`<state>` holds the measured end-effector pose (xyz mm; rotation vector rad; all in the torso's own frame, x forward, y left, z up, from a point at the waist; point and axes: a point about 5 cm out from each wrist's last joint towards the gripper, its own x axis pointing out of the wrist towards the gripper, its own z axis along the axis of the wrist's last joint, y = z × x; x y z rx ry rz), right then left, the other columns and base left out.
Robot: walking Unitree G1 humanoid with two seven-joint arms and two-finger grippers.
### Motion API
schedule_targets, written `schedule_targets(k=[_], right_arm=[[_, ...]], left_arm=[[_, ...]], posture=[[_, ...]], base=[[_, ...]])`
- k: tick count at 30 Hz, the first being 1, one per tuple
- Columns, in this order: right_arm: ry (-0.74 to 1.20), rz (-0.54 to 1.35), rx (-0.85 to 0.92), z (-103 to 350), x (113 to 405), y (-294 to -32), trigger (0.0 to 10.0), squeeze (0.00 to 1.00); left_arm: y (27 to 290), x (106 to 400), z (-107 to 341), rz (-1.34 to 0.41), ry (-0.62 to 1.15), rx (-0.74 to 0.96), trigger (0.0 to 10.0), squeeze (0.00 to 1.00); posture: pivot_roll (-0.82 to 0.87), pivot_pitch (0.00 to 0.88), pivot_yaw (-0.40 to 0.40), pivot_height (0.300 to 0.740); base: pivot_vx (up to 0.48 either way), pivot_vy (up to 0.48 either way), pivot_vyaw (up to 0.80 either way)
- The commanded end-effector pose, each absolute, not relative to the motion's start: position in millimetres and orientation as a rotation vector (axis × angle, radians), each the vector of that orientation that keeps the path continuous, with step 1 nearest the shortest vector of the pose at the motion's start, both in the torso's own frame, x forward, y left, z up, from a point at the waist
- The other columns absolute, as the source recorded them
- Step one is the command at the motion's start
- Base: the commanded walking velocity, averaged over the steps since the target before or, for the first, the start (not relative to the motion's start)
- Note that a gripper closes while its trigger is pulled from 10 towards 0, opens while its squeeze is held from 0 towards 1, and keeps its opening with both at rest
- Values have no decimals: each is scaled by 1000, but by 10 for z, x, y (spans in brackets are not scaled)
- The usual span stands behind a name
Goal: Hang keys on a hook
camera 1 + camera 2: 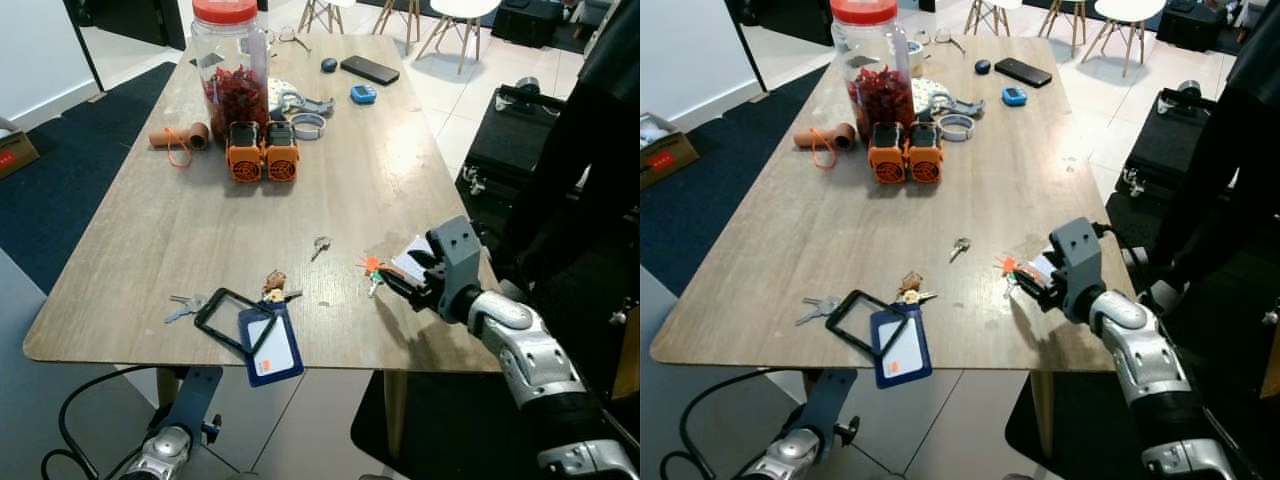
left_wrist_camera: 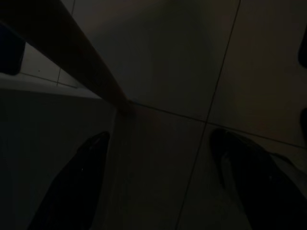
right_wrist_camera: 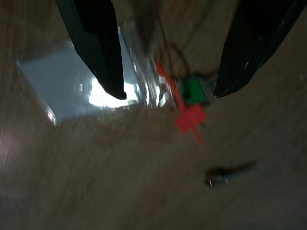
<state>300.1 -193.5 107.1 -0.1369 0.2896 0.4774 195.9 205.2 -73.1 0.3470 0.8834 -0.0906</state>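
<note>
A small bunch of keys with red and green tags (image 1: 372, 268) lies on the wooden table (image 1: 200, 220) near its right front edge, beside a white card (image 1: 412, 262). My right gripper (image 1: 405, 272) is low over the table with its fingers open. In the right wrist view the keys (image 3: 189, 103) lie between the two black fingers (image 3: 98, 48), which do not touch them. My left arm (image 1: 170, 440) hangs below the table's front edge, its gripper (image 2: 163, 163) open over the tiled floor.
Also on the table are a single small key (image 1: 320, 245), a key bunch with a brown fob (image 1: 275, 288), silver keys (image 1: 185, 305), a blue card holder (image 1: 270, 345), orange battery packs (image 1: 263, 152) and a red-lidded jar (image 1: 228, 60). A person in dark clothes (image 1: 590, 150) stands at the right.
</note>
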Motion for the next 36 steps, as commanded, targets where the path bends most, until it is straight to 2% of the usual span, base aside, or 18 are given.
schedule_targets(k=[1, 16, 36], right_arm=[[321, 459, -140, 1030, 2959, -1973, 10000, 0], [354, 363, -109, 980, 2946, -2017, 10000, 0], [350, 347, -36, 944, 3086, -1818, 10000, 0]], left_arm=[[2059, 1901, -762, -89, 909, 336, 10000, 0], [2056, 1895, -767, -84, 915, 327, 10000, 0], [2051, 1911, -763, -77, 918, 327, 10000, 0]], posture=[[55, 64, -27, 740], [55, 64, -22, 740], [56, 65, -22, 740]], base=[[0, 0, 0], [0, 0, 0], [0, 0, 0]])
